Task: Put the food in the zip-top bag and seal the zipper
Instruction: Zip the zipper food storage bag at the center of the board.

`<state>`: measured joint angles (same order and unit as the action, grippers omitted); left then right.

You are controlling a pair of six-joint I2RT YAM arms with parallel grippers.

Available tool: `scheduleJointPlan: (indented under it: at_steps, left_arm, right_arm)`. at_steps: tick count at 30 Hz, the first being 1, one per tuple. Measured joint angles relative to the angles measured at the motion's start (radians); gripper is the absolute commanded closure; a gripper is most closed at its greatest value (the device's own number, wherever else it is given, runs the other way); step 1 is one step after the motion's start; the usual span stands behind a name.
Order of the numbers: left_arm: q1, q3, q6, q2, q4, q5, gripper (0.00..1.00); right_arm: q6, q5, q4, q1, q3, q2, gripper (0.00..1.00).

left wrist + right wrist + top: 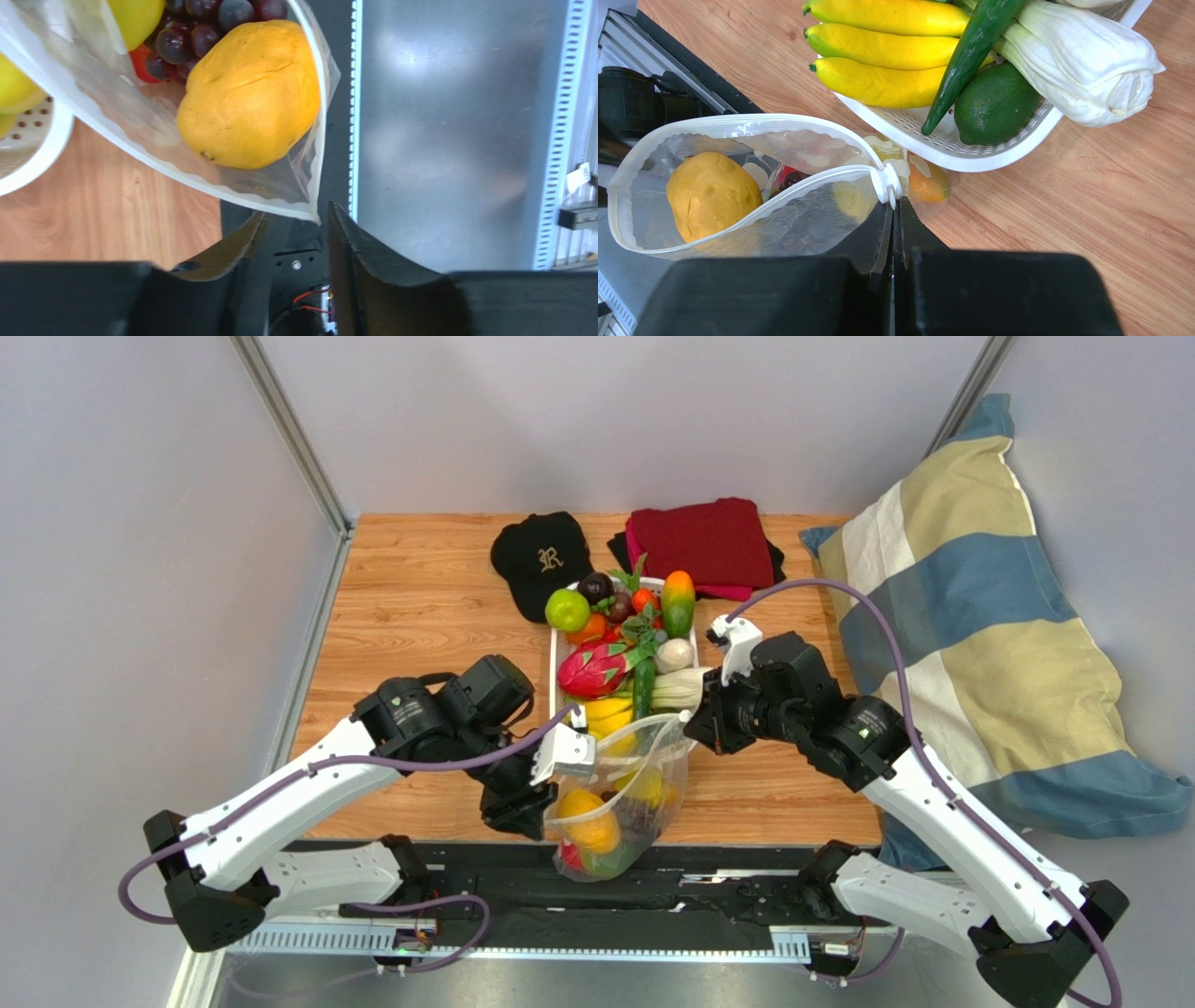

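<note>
The zip-top bag [801, 217] sits at the near edge of the wooden surface [1088, 210], just in front of the white tray [990, 150], and its lower end reaches past the wood over the dark strip by the arm bases. Its mouth gapes wide: the zipper [745, 120] runs as a white rim in an open loop, unsealed. Inside lie an orange-yellow mango [253, 91], a bunch of dark grapes [203, 28] and a red piece beside them, along with something yellow that is only partly in view.

The right claw [894, 206] is closed tight on the bag at one end of the rim, just beneath a small white tab [887, 183] where the two sides of the zipper meet. The left claw [298, 211] stands with its jaws apart. The other end of the rim hangs just at the fingertips, not pinched between them.

In the tray, three yellow bananas [878, 49] lie side by side with a long green chilli [969, 49] across them. Beside these are a dark green avocado [994, 105] and a pale leafy vegetable [1081, 63]. Farther back are a pink dragon fruit [592, 669] and several more pieces.

Beyond the tray lie a black cap [540, 560] and a folded red cloth [701, 542]. A striped pillow [982, 616] leans at the right side.
</note>
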<state>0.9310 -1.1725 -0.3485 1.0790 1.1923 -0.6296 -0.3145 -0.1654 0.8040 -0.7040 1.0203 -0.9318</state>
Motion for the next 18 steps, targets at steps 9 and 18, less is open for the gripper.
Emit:
scheduleJointPlan:
  at_steps: [9,18]
  left_arm:
    - [0.001,-0.019,0.094,-0.010,-0.042,0.051,1.00]
    - [0.000,-0.224,0.133,-0.025,-0.097,0.057,1.00]
  right_arm:
    - [0.009,-0.028,-0.007,0.001,-0.006,0.012,1.00]
    - [0.084,-0.193,-0.081,0.005,-0.148,0.084,1.00]
